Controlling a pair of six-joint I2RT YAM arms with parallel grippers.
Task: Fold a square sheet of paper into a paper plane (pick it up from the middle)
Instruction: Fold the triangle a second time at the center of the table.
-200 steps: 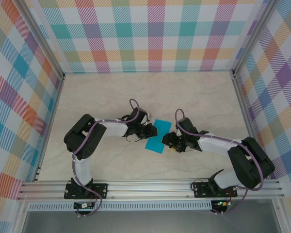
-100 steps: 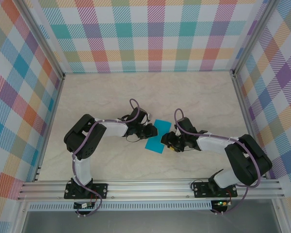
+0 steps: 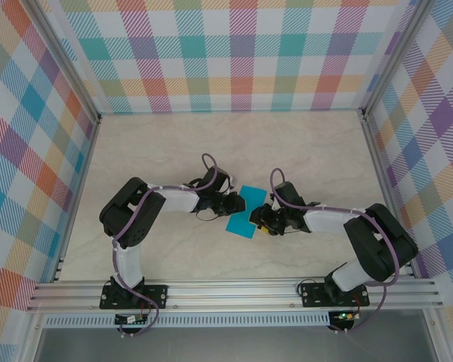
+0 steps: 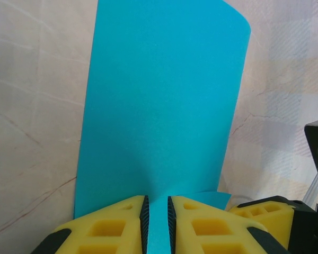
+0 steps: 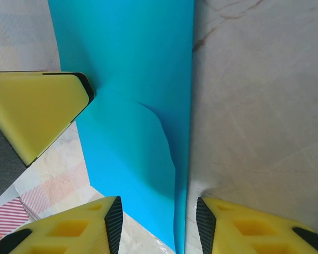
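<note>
My left jaws clamped on the square sheet of paper [image 4: 159, 106], mid tabletop [image 3: 158, 151]. My right jaws apart, straddling its opposite edge.

Overhead, close wrist cams; shared paper [image 3: 241, 214]

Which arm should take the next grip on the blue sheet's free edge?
The right arm. Its jaws stand open astride one edge of the square sheet of paper, while the left arm has its jaws pinched on it, anchoring it.
</note>
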